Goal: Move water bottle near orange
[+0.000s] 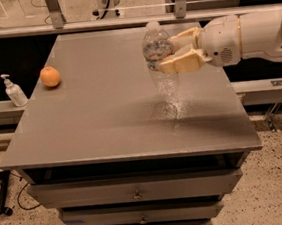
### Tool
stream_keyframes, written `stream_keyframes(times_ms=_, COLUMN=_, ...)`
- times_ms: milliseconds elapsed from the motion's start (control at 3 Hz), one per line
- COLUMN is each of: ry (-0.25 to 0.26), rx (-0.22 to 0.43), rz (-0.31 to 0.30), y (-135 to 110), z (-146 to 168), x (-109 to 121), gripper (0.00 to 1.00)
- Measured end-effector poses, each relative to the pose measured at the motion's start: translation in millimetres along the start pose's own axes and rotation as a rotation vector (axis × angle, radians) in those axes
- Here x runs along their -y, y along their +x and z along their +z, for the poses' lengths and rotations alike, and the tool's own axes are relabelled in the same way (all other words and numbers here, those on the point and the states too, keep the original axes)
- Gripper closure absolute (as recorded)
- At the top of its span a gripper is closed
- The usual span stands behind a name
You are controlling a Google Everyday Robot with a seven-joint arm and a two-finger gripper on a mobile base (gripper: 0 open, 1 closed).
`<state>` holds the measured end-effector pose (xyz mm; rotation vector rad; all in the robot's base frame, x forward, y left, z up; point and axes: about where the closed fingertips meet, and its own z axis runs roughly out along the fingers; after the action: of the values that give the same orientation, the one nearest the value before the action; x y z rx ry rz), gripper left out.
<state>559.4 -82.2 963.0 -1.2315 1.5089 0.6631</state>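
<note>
The water bottle is clear with a white cap and is held upright, lifted off the grey table. My gripper reaches in from the right and is shut on the bottle's upper body, with one cream finger behind it and one in front. The orange sits on the table near its left edge, far to the left of the bottle.
A small white pump bottle stands on a lower ledge left of the table. The table has drawers below its front edge. A metal rail runs behind the table.
</note>
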Motion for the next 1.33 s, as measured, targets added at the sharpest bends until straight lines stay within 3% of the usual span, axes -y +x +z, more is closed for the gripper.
stream_keyframes(times_ms=667, ry=-0.002, rx=0.037, rz=-0.007, y=-10, z=11, x=0, gripper=1.0)
stream_keyframes(times_ms=1333, ry=0.021, rx=0.145, rz=-0.016, y=-38, z=90, x=33, gripper=1.0)
